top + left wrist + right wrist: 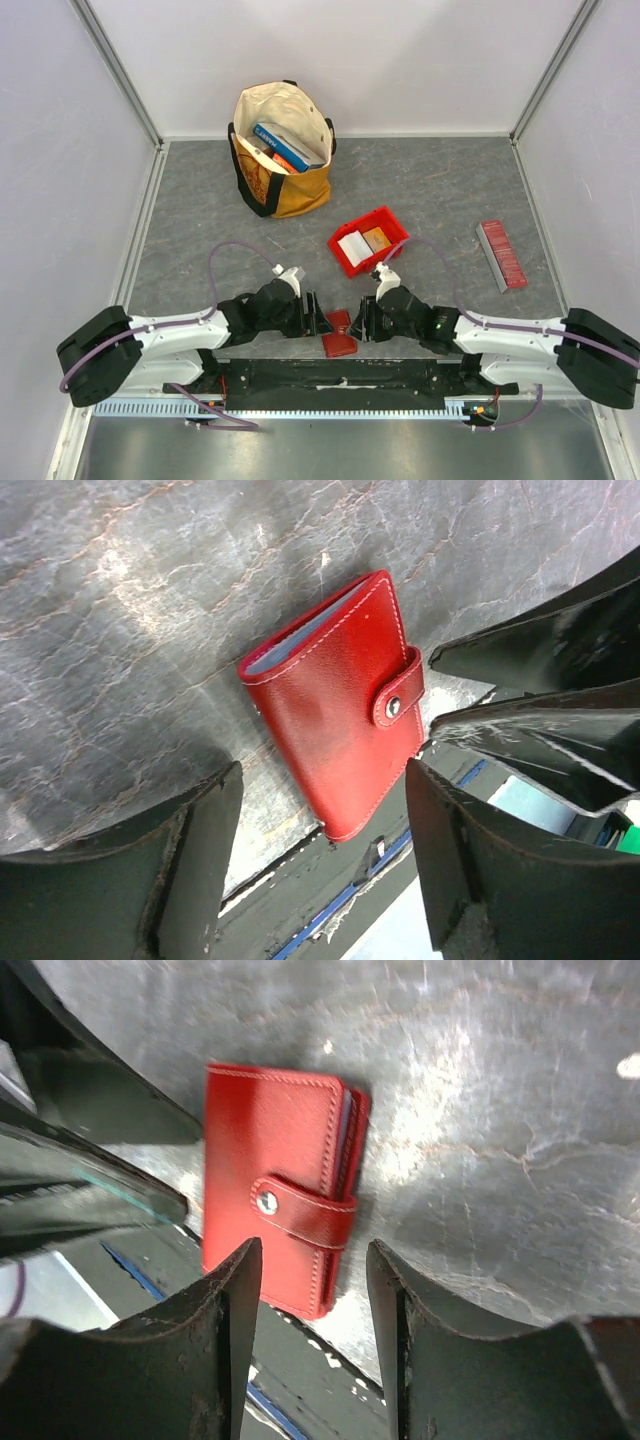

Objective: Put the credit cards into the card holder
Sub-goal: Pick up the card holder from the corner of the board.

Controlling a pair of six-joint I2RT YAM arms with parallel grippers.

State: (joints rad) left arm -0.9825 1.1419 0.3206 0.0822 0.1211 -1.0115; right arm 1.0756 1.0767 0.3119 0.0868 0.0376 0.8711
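The grey desk [420, 190] carries everything, and the two arms reach low across its near edge toward each other. At the back a cloth tote bag [283, 150] stands open with books inside, out of the way. Nearer sits a red bin [368, 240], and off to the right a ridged red strip [501, 254] lies alone.

Between the arms, right at the desk's near edge, the card holder [340, 345] lies flat and folded shut. The left hand [318, 320] and the right hand [362, 318] flank it, each with fingers spread apart and gripping nothing, probably so both can work it open.

The credit cards [352, 246] lie in the bin, just beyond the right hand. The holder's snap tab [397, 695] is fastened, so I'd judge it must be undone first.
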